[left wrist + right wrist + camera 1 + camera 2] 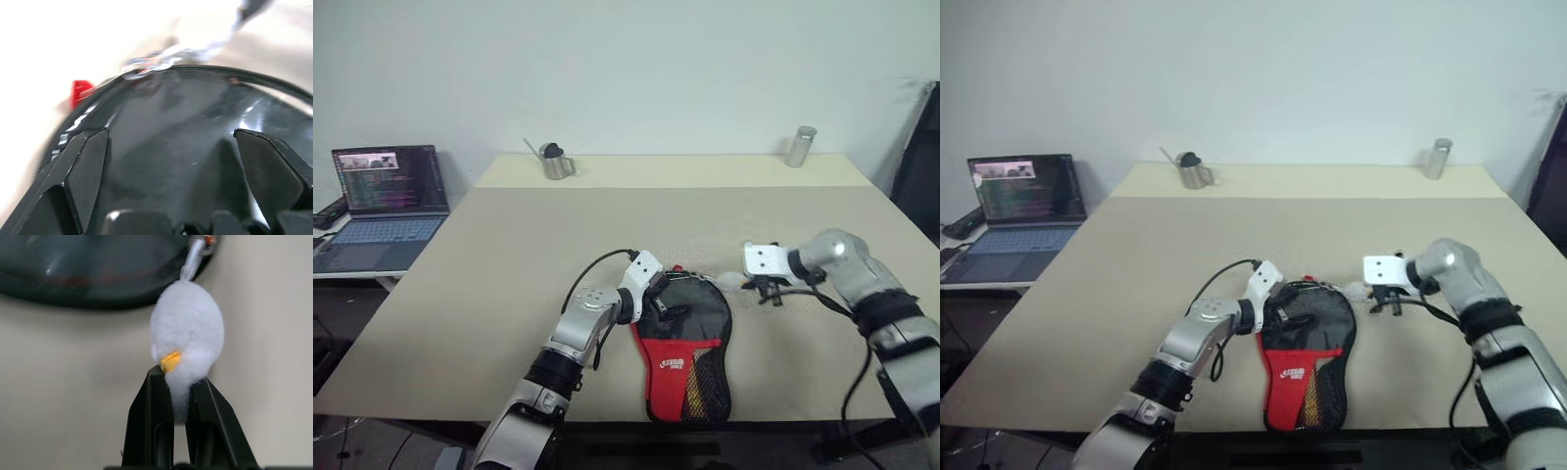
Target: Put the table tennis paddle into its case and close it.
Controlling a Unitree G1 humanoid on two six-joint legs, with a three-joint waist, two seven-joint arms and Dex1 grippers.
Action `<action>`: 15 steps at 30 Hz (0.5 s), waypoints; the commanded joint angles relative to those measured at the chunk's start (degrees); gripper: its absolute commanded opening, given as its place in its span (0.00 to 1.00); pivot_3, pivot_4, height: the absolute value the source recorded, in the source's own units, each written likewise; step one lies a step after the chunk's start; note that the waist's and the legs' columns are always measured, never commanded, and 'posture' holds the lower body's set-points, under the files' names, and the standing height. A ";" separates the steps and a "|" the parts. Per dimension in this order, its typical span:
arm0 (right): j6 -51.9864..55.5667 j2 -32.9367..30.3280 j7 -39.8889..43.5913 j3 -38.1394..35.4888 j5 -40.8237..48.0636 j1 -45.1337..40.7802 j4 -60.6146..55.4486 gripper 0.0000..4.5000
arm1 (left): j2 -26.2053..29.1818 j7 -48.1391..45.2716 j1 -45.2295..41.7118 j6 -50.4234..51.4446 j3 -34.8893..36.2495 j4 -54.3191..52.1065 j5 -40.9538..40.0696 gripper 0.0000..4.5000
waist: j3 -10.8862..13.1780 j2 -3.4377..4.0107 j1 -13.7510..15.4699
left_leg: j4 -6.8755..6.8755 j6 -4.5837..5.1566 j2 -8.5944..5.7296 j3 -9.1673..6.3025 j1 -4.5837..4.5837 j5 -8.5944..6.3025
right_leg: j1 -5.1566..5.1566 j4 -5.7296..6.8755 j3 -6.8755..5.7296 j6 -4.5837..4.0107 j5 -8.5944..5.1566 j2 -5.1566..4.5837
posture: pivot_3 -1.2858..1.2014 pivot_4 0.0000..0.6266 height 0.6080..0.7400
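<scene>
While my left gripper (658, 297) sits spread wide over the upper left edge of the black-and-red paddle-shaped fabric case (685, 345), my right gripper (179, 396) is clenched on the small white plush charm (187, 335) with a yellow spot that hangs off the case's zipper.

Case lies flat on the beige tabletop (509, 255) near the front edge, round black top pointing away from me, red lower part with white logo and mesh panel toward me. In the left wrist view both black fingers (85, 171) stand far apart with the case's shiny black surface between them; can't tell if they touch the fabric. A small red tab (79, 91) shows at the case rim there.

In the right wrist view the two fingers pinch the bottom of the charm; its cord runs up to the dark case edge. In the head views the charm sits just right of the case top, the right gripper beside it.

Paddle: a pale shape shows through the mesh near the case's lower end, can't confirm it's the handle.

Rest of scene: metal cup (554, 162) with a spoon at the far left of the table, metal cylinder (800, 146) at the far right, open laptop (384, 206) on a side desk to the left.
</scene>
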 commanded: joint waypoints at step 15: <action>5.01 -8.11 -5.72 -2.56 -3.01 1.60 -1.83 0.00 | 0.32 1.11 -1.23 -1.32 -0.41 7.19 1.83 1.00 | 0.00 0.00 0.87 | 0.46 0.01 0.02 -0.04 0.02 0.00 | 0.23 0.09 -0.04 0.00 0.02 0.01 | 0.52 0.24 1.00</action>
